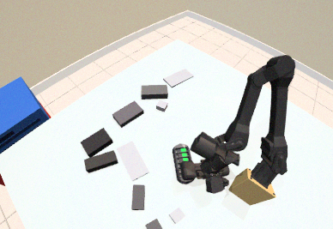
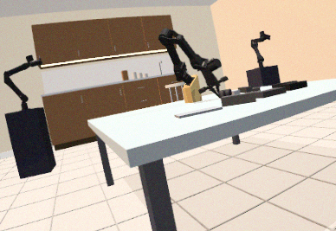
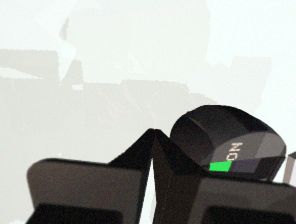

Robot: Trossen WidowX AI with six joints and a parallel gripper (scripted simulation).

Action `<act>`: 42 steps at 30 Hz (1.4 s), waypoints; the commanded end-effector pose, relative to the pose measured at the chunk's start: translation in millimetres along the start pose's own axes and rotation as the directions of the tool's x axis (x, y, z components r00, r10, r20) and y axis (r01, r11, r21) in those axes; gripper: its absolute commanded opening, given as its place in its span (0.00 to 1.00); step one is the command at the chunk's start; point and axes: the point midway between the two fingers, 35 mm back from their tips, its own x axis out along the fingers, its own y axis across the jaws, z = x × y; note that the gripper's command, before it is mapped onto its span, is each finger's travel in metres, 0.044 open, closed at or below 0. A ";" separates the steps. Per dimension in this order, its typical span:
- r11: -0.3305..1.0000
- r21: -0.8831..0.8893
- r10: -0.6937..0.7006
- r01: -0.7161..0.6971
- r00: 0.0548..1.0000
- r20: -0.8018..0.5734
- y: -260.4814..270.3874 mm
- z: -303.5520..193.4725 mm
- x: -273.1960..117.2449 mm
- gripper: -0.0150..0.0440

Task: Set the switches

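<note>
Your closed gripper is empty, by the switch box.
The dark grey controller unit sits just right of the middle, low in the top view, switches up. If you push too low or sideways, the tips could shove it or flip the wrong switch. It looks hard and smooth, with rounded ends and shiny green switch ends. The tan block has flat sides.
</note>
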 end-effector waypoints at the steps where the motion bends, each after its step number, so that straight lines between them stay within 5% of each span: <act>1: 1.000 0.006 -0.001 0.001 1.000 -0.002 -3.1 -0.6 0.8 0.25; 42: 1.000 0.006 -0.001 0.001 1.000 -0.002 -12.6 -0.4 3.6 0.25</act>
